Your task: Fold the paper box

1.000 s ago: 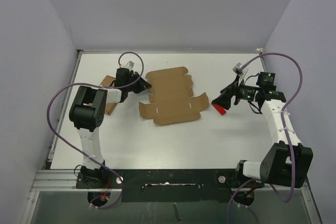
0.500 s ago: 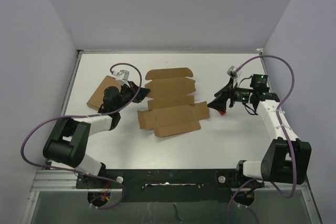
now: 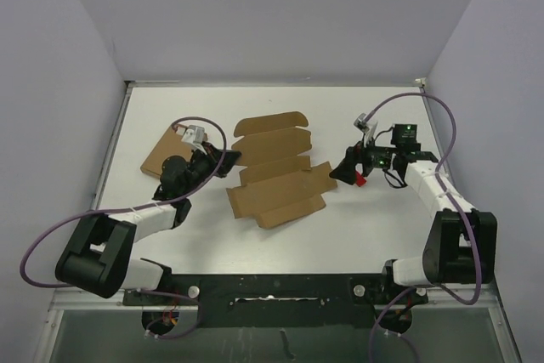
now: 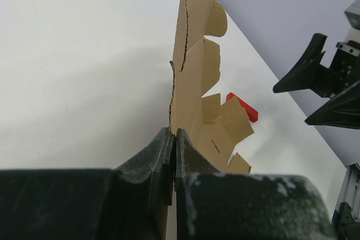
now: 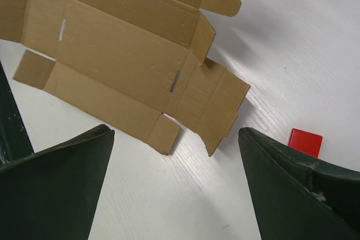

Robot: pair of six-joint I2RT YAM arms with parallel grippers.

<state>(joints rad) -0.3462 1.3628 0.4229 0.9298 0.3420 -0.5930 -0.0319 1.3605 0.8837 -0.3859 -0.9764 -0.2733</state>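
Paper box: part-creased die-cut sheet held up off tabletop, left edge pinched in left gripper jaws, likely anchoring it; right gripper jaws wide, poised over right flap.

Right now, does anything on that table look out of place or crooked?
Two things. The paper box sheet is held up at a slant above the table, its left edge pinched in the left gripper. A small red block sits just off its right flaps, unlike anything else there; it seems unrelated to folding.
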